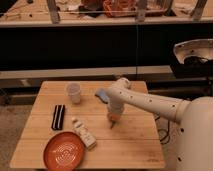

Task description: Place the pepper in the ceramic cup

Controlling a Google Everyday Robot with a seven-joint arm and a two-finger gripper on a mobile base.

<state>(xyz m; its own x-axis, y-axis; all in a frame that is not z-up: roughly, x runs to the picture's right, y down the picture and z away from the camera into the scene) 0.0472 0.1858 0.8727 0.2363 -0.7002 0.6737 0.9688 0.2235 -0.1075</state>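
Note:
On the wooden table (135, 145), the pale ceramic cup (74, 92) stands upright at the back left. My gripper (114, 119) points straight down at the table's middle, to the right of the cup and well apart from it. It is shut on the pepper (113, 121), a small orange-red thing whose thin tip sticks out below the fingers, at or just above the tabletop. The white arm reaches in from the right and hides the pepper's upper part.
A blue-grey pad (102, 93) lies just behind the gripper, beside the arm. A black flat object (59, 116) lies left of centre, a white packet (84, 133) sits near the front, and a round orange plate (64, 150) sits at the front left.

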